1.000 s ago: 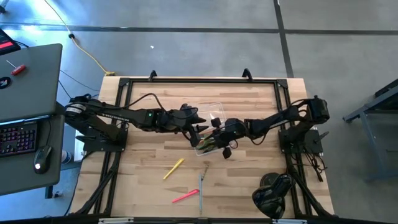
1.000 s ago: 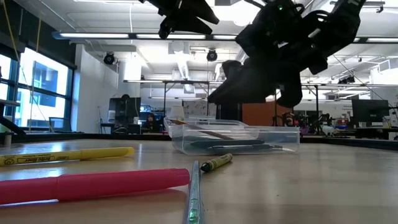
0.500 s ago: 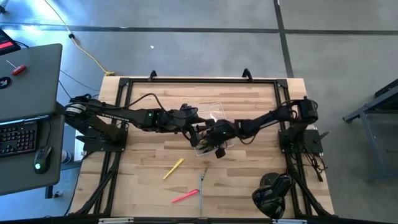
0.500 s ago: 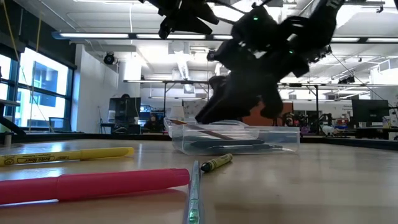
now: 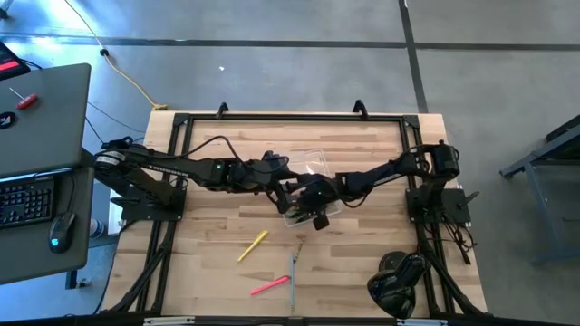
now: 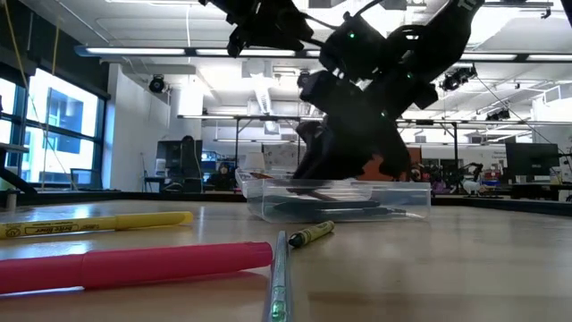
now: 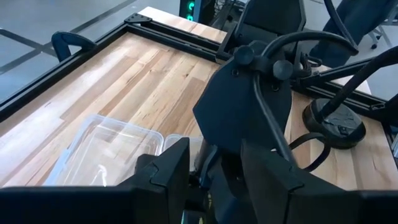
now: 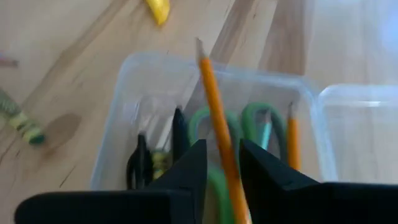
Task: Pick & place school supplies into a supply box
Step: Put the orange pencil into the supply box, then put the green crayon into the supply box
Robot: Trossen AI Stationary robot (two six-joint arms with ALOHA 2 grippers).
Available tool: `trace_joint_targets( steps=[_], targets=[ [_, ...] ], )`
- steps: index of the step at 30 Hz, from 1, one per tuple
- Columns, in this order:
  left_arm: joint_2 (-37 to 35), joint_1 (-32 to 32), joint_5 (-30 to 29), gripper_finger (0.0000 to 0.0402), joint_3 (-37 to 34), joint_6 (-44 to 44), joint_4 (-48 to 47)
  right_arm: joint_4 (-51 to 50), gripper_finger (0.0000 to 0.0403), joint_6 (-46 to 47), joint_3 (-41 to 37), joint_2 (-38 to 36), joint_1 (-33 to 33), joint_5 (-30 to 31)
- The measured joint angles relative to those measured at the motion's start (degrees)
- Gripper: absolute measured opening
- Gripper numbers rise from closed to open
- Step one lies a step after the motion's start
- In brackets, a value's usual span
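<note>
We see the right gripper (image 8: pixel 222 163) down over the clear supply box (image 5: pixel 306 192) near the table's centre, its jaws set narrow around an orange pencil (image 8: pixel 217 118) whose tip slants up across the box; whether the pads truly press it we cannot tell. Inside the box lie green-handled scissors (image 8: pixel 214 124), a second orange pencil (image 8: pixel 293 134) and some dark pens. The left gripper (image 7: pixel 211 168) hangs above the box's 9 o'clock end, jaws parted with nothing between them. Out on the wooden table (image 5: pixel 208 235), at about 7 o'clock from the box, rests a yellow marker (image 5: pixel 253 244); a pink highlighter (image 5: pixel 270 286) lies farther toward 6 o'clock, with a thin pale pen (image 5: pixel 293 264) just to the right of it. A small green crayon (image 6: pixel 311 234) sits just beside the box's near wall
</note>
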Motion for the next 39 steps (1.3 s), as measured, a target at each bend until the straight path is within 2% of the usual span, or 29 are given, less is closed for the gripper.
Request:
trace_joint_targets(
  steps=[8, 16, 24, 32, 35, 39],
  targets=[
    [0.00, 0.00, 0.04, 0.0177, 0.00, 0.00, -0.18, -3.36, 0.0007, 0.45, 0.11, -0.11, 0.02, 0.62],
    [0.00, 0.00, 0.24, 0.0177, 0.00, -0.17, -0.62, -11.89, 0.0038, 1.91, 0.12, -0.83, 0.59, 2.62],
    [0.00, 0.00, 0.24, 0.0177, 0.00, -0.17, -0.61, -10.97, 0.0020, 2.50, 0.24, -0.78, 0.57, 3.28],
    [0.00, 0.00, 1.70, 0.0177, 0.00, -0.39, -0.98, -10.94, 0.0056, 2.51, 1.16, -0.68, 0.61, 3.90],
    [0.00, 0.00, 3.74, 0.0177, 0.00, -2.62, -3.71, -11.06, 0.0072, 4.00, 1.16, -0.88, 1.15, 3.98],
    [0.00, -0.07, 8.05, 0.0177, -0.01, -7.12, -11.87, -12.71, 0.0087, 4.29, 1.18, -3.35, 2.62, 4.74]
  ],
)
